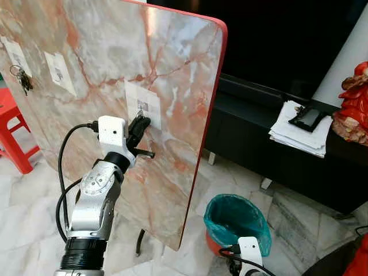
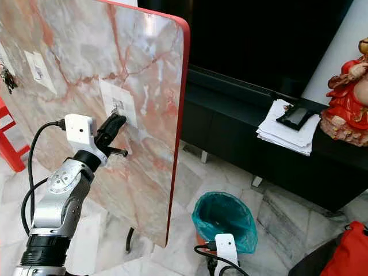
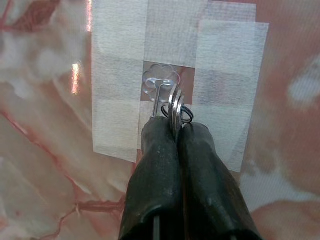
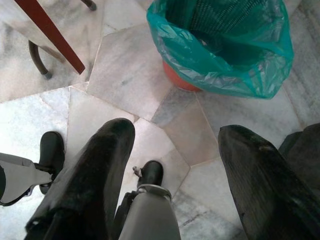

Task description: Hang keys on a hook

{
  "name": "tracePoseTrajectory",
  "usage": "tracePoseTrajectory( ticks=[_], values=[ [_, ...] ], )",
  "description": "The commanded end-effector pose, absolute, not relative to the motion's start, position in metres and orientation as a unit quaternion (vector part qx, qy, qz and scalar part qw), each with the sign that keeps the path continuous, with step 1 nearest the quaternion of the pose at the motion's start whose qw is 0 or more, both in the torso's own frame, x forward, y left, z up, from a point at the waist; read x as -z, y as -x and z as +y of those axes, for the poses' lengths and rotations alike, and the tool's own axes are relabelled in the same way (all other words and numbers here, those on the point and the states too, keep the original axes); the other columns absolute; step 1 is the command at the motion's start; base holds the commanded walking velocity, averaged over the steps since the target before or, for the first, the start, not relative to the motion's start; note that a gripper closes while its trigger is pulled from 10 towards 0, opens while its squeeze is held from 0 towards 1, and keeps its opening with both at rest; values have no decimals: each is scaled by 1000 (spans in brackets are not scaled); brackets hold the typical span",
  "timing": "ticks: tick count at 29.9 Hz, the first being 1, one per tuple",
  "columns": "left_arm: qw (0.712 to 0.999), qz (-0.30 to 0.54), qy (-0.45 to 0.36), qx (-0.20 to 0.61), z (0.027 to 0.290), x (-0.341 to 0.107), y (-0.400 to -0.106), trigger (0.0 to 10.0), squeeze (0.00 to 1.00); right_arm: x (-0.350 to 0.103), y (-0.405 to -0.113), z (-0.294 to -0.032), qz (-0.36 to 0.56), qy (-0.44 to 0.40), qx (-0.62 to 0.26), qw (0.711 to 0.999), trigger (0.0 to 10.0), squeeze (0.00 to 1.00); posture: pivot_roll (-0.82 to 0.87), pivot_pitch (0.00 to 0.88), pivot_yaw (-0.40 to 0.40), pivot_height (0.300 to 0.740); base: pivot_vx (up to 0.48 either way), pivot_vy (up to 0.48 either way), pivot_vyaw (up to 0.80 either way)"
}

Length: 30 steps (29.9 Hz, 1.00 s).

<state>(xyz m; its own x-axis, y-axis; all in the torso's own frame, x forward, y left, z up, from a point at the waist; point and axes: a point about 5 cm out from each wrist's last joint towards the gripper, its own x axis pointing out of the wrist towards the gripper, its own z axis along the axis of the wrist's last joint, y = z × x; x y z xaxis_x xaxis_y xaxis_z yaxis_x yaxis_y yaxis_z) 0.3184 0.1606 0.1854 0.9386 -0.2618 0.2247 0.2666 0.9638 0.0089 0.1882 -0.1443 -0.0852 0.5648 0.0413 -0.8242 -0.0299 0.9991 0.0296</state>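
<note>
**Desk:** Left wrist view: what is the left tool point(image 3: 176, 132) doing at the upended table point(image 1: 172, 69)?

**Photographer:** Its two black fingers point(image 3: 157, 165) are pressed together on a bunch of keys point(image 3: 175, 107), held edge-on right at a clear plastic hook point(image 3: 159, 89). The hook is fixed to the marble face under strips of pale tape point(image 3: 120, 75). The ring sits just beside the hook's stem, so I judge the keys are not yet hung.

**Desk:** Why that narrow pinch?

**Photographer:** Probably to keep the ring free above the fingertips so it can slip over the hook.

**Desk:** And the right tool point(image 4: 175, 150)?

**Photographer:** It hangs idle, fingers apart, over the floor near a bin point(image 4: 225, 45) lined in green. Another bunch point(image 1: 23, 79) hangs farther left on the slab.
</note>
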Motion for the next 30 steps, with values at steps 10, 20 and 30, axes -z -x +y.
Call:
tracePoseTrajectory(
  ticks=[10,20,30],
  values=[
    [985,-98,66,122,166,-184,-321,10000,0,87,-185,-147,473,-3,-18,881,10000,0,51,0,-103,740,0,0,0],
    [986,-84,71,127,164,-179,-321,10000,0,87,-185,-147,473,-2,-19,881,10000,0,50,0,-103,740,0,0,0],
    [986,-74,65,131,164,-176,-318,10000,0,87,-185,-147,474,-2,-20,881,10000,0,51,0,-104,740,0,0,0]
  ],
)
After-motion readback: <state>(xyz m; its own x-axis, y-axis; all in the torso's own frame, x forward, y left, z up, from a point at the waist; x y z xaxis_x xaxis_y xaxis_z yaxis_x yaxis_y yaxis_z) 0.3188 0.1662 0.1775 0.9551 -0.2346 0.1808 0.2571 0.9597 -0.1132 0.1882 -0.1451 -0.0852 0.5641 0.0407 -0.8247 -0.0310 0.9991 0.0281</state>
